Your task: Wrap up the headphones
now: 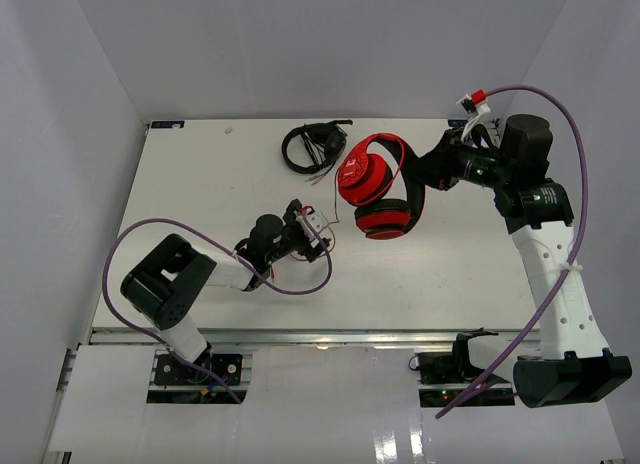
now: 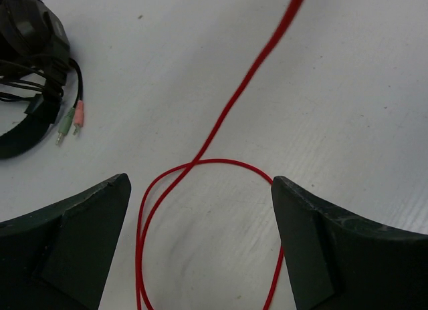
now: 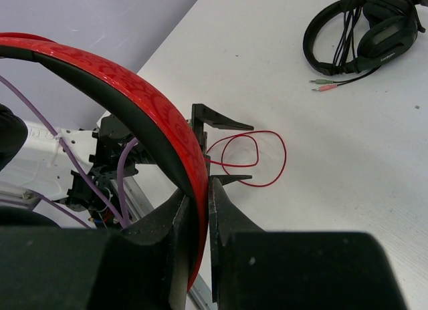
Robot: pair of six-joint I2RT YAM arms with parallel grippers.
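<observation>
Fingers on the right arm [image 3: 212,210] are clamping together on the red headband of the headphones [image 1: 375,184], holding them at upper centre-right of the overhead frame, earcups pointing left. Fingers on the left arm [image 1: 316,227] are standing wide apart, gripping nothing; a loop of the thin red cable [image 2: 200,164] is lying on the counter [image 1: 200,184] between them, then running toward the upper right of that wrist frame. Black headphones [image 1: 312,147] are lying beyond, near the counter's far edge.
</observation>
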